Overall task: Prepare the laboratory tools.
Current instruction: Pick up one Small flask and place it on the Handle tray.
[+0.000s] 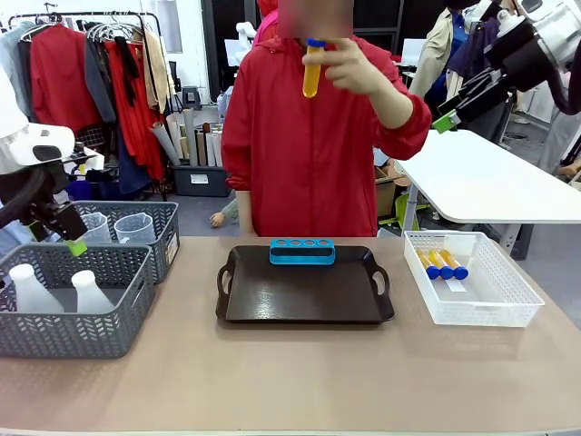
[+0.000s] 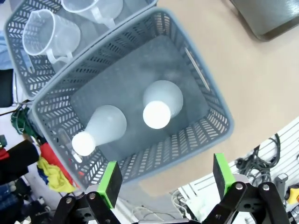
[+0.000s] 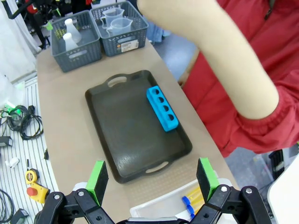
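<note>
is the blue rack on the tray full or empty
Empty: the blue rack shows four open holes with nothing in them.

A dark tray (image 1: 304, 295) sits mid-frame on the tan desk (image 1: 290, 381), two grey baskets (image 1: 73, 336) at left, a white basket (image 1: 472, 314) at right.

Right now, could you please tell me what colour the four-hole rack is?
Blue; the rack shows best in the right wrist view, on the dark tray.
</note>
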`<action>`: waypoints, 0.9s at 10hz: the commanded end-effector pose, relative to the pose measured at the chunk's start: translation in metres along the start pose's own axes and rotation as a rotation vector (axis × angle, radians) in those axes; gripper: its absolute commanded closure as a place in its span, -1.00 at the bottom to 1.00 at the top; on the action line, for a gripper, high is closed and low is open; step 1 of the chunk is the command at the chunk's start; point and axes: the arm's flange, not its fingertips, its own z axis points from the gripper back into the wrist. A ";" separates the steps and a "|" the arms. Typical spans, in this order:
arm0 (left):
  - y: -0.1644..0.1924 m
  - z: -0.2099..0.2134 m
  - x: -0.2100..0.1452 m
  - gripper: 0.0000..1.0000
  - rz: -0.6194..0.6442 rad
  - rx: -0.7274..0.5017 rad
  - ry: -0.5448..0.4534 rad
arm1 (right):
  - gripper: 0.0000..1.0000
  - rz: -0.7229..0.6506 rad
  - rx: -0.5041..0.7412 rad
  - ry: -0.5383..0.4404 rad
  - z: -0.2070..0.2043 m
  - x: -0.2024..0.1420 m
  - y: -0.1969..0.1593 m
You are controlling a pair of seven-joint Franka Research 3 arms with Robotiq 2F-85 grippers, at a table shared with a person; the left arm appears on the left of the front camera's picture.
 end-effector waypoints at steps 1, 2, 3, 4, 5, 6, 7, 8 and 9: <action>0.004 0.002 -0.004 -1.00 0.012 0.007 0.006 | -1.00 0.005 0.001 -0.003 0.002 0.001 0.001; 0.000 0.000 0.000 -1.00 0.000 0.000 0.000 | -1.00 0.005 0.001 -0.003 0.002 0.001 0.001; 0.000 -0.007 0.007 -1.00 0.048 0.010 0.046 | -1.00 0.005 0.001 -0.003 0.002 0.001 0.001; -0.002 -0.018 0.012 -1.00 0.061 0.008 0.072 | -1.00 0.005 0.001 -0.003 0.002 0.001 0.001; -0.003 -0.032 0.015 -1.00 0.076 -0.010 0.104 | -1.00 0.005 0.001 -0.003 0.002 0.001 0.001; -0.002 -0.047 0.019 -1.00 0.107 -0.019 0.125 | -1.00 0.005 0.001 -0.003 0.002 0.001 0.001; -0.001 -0.059 0.020 -1.00 0.141 -0.019 0.126 | -1.00 0.005 0.001 -0.003 0.002 0.001 0.001; 0.003 -0.067 0.021 -1.00 0.178 -0.008 0.135 | -1.00 0.005 0.001 -0.003 0.002 0.001 0.001; 0.004 -0.074 0.021 -1.00 0.189 -0.015 0.150 | -1.00 0.005 0.001 -0.003 0.002 0.001 0.001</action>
